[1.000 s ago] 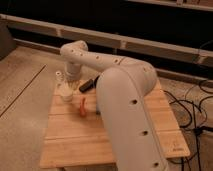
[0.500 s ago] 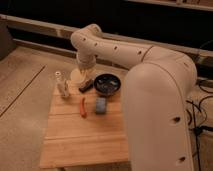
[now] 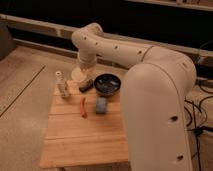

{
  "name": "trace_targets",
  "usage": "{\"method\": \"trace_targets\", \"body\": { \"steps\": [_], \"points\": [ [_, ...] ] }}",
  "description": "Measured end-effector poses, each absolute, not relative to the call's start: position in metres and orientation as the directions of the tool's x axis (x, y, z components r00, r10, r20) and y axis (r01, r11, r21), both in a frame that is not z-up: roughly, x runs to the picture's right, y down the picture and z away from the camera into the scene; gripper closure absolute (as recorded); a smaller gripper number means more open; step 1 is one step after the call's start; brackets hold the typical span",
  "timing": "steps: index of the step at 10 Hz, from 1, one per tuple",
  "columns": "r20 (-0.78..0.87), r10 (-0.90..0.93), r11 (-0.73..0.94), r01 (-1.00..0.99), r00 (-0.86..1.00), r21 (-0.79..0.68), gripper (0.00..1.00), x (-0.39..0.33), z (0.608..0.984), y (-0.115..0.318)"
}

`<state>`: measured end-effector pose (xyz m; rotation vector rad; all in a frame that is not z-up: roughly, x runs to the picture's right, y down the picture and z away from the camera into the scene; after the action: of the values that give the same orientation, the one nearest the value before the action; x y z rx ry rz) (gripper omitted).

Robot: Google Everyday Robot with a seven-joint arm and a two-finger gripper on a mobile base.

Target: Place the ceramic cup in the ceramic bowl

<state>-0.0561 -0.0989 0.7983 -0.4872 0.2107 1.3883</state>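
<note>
The white arm reaches over the wooden table, its gripper raised high over the far edge; how wide it stands, or whether it grips anything, I cannot tell. The dark bowl sits just right of the gripper, and the cream cup is right at the gripper, outside the bowl. A white bottle stands to its left, and a blue block and a red stick lie in front of it.

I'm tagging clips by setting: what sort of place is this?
Probably a lab or workshop: speckled hard floor, loose cables beside a small wooden table. The gripper hangs over the table's back edge.
</note>
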Motion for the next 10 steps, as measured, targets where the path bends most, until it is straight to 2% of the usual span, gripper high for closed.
{"method": "trace_targets", "body": {
  "steps": [1,5,10],
  "points": [
    [-0.432,0.896,0.037,-0.986,0.104,-0.16,1.0,-0.017,0.802,-0.107],
    [-0.433,0.899,-0.119,-0.987,-0.061,-0.109,1.0,0.05,0.818,-0.119],
    [-0.441,0.894,-0.17,-0.97,-0.077,-0.175,1.0,0.054,0.869,-0.12]
  ]
}}
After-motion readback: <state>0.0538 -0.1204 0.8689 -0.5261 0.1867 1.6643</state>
